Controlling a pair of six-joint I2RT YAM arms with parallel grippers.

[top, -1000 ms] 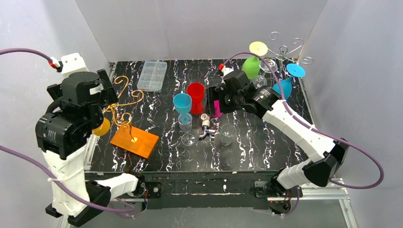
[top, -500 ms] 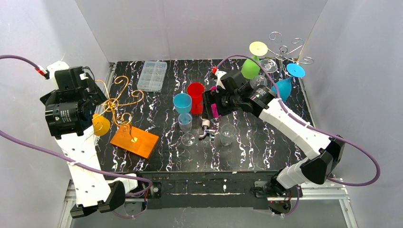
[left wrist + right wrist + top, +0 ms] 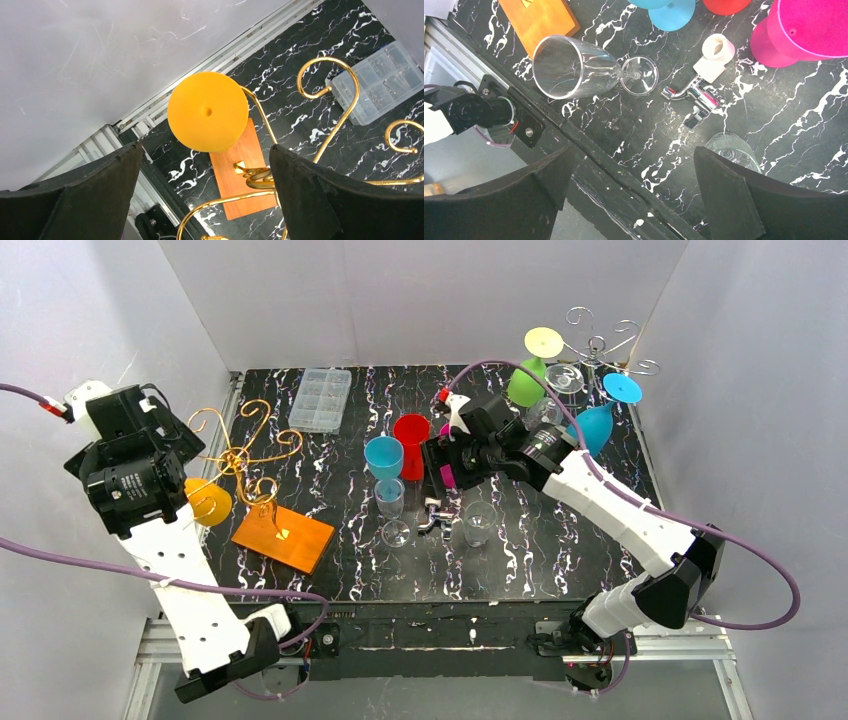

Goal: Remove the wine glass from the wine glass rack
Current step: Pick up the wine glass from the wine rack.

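Observation:
An orange wine glass [image 3: 208, 111] hangs upside down on the gold wire rack [image 3: 327, 90], its round foot facing up; the top view shows it [image 3: 212, 503] at the rack's left side. The rack stands on an orange wooden base [image 3: 283, 537]. My left gripper [image 3: 205, 197] is open and raised above the glass, clear of it, nothing between its fingers. My right gripper [image 3: 438, 465] is open and empty over the table's middle, above the standing cups. A silver rack [image 3: 598, 345] at the back right carries green, blue and clear glasses.
Blue [image 3: 383, 457], red [image 3: 411, 435] and pink [image 3: 809, 25] cups stand mid-table with a clear flute [image 3: 574, 67], a clear glass [image 3: 731, 152] and a small chrome tap part [image 3: 701, 95]. A clear plastic box [image 3: 321, 398] lies at the back. The left wall is close beside the left arm.
The left arm has lowered and swung back to the left, away from the gold rack. The right gripper has drifted slightly left over the cups. Both stay open.

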